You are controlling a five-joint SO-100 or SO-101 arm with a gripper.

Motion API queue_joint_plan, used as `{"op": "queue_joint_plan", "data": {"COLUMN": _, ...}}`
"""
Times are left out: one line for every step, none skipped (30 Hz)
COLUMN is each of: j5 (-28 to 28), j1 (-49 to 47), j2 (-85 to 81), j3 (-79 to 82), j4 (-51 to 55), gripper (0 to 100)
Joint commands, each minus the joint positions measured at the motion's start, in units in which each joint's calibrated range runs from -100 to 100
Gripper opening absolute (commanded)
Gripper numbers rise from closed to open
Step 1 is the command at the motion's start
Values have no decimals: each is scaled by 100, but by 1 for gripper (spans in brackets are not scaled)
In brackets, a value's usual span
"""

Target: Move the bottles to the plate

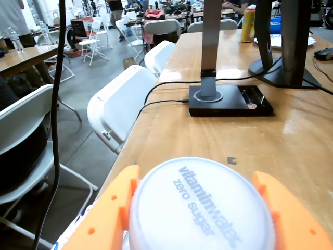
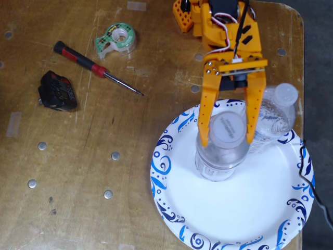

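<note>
A clear bottle [image 2: 221, 156] with a whitish cap [image 1: 200, 208] reading "vitaminwater zero sugar" stands upright on the white, blue-swirled plate [image 2: 234, 208], near its upper middle. My orange gripper [image 2: 226, 141] reaches in level, one finger on each side of the cap, pressed against it. The wrist view shows the gripper [image 1: 193, 178] hugging the cap on both sides. A second clear bottle [image 2: 276, 112] with a whitish cap stands at the plate's upper right edge, just right of my gripper and partly hidden by it.
On the wooden table left of the plate lie a tape dispenser [image 2: 116, 39], a red-and-black screwdriver [image 2: 93, 66] and a small black device [image 2: 58, 91]. The table's right edge runs close to the plate. The wrist view shows a black stand base [image 1: 229, 99] and folding chairs [image 1: 122, 104].
</note>
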Motion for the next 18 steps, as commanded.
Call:
{"op": "queue_joint_plan", "data": {"j5": 11, "j1": 38, "j2": -109, "j3": -89, "j4": -95, "gripper": 17}}
{"op": "queue_joint_plan", "data": {"j5": 11, "j1": 49, "j2": -25, "j3": -126, "j4": -104, "gripper": 17}}
{"op": "queue_joint_plan", "data": {"j5": 11, "j1": 60, "j2": 68, "j3": -162, "j4": -121, "gripper": 17}}
{"op": "queue_joint_plan", "data": {"j5": 11, "j1": 71, "j2": 178, "j3": -225, "j4": -191, "gripper": 17}}
{"op": "queue_joint_plan", "data": {"j5": 11, "j1": 71, "j2": 279, "j3": -252, "j4": -321, "gripper": 17}}
{"op": "queue_joint_plan", "data": {"j5": 11, "j1": 82, "j2": 397, "j3": -288, "j4": -452, "gripper": 17}}
{"op": "queue_joint_plan", "data": {"j5": 11, "j1": 82, "j2": 515, "j3": -306, "j4": -600, "gripper": 17}}
{"op": "queue_joint_plan", "data": {"j5": 11, "j1": 82, "j2": 633, "j3": -324, "j4": -782, "gripper": 17}}
{"op": "queue_joint_plan", "data": {"j5": 11, "j1": 82, "j2": 751, "j3": -351, "j4": -930, "gripper": 17}}
{"op": "queue_joint_plan", "data": {"j5": 11, "j1": 82, "j2": 869, "j3": -369, "j4": -1061, "gripper": 17}}
{"op": "queue_joint_plan", "data": {"j5": 11, "j1": 82, "j2": 954, "j3": -369, "j4": -1174, "gripper": 17}}
{"op": "queue_joint_plan", "data": {"j5": 11, "j1": 92, "j2": 1029, "j3": -369, "j4": -1252, "gripper": 17}}
{"op": "queue_joint_plan", "data": {"j5": 11, "j1": 103, "j2": 1088, "j3": -360, "j4": -1313, "gripper": 17}}
{"op": "queue_joint_plan", "data": {"j5": 11, "j1": 114, "j2": 1122, "j3": -351, "j4": -1348, "gripper": 17}}
{"op": "queue_joint_plan", "data": {"j5": 11, "j1": 114, "j2": 1139, "j3": -351, "j4": -1365, "gripper": 17}}
{"op": "queue_joint_plan", "data": {"j5": 16, "j1": 114, "j2": 1156, "j3": -351, "j4": -1374, "gripper": 17}}
{"op": "queue_joint_plan", "data": {"j5": 16, "j1": 125, "j2": 1156, "j3": -333, "j4": -1374, "gripper": 17}}
{"op": "queue_joint_plan", "data": {"j5": 16, "j1": 125, "j2": 1164, "j3": -333, "j4": -1374, "gripper": 17}}
